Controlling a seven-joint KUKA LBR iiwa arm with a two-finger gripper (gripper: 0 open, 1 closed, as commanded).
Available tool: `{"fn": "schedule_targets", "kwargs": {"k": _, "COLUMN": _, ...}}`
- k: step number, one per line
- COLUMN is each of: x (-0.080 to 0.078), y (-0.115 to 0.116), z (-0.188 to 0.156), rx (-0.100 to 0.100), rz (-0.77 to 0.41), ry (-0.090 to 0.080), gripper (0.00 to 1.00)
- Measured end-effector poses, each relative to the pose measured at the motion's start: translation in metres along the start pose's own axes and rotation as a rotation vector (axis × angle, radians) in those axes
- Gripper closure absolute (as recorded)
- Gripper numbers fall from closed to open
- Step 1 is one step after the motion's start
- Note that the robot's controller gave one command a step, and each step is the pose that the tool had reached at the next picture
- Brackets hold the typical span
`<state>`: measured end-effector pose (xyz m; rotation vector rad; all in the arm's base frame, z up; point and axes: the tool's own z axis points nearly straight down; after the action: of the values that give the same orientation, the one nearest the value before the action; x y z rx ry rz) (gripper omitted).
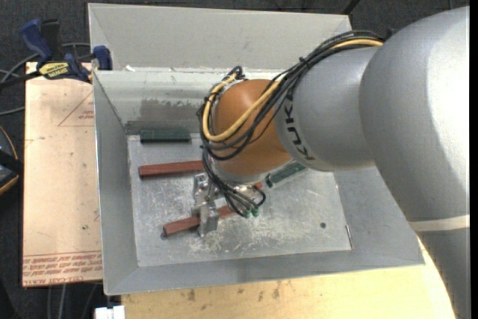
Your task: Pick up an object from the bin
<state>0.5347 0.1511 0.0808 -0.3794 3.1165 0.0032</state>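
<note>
Camera view is showing a short reddish-brown bar (179, 227) lying flat on the floor of the bin (112, 175), toward the near left part of it. Its long axis is running roughly left to right, with the left end pointing at the near-left corner and the right end angling slightly toward the far wall.

My claw (203, 219) is sitting right on that bar, just past its middle toward the right end. I am judging that spot to be a sensible one, since a slim stick taken near its centre should lift level rather than tip. Whether my claw is spread or closed on the bar I cannot tell, because my own wrist is standing in the way.

Further out, a second reddish-brown bar (170, 169) is lying nearly parallel, apart from the first and nearer the far wall. Beyond it a dark green bar (166, 135) is resting along the foot of that wall. To the right a lighter green piece (287, 174) is peeking out from under my orange cover (246, 123)
</note>
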Motion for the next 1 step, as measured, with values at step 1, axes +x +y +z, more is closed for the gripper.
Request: {"fn": "schedule_targets", "kwargs": {"k": 1, "x": 0.0000, "y": 0.0000, "z": 0.0000, "rx": 0.000, "rz": 0.000, "ry": 0.000, "gripper": 1.00}}
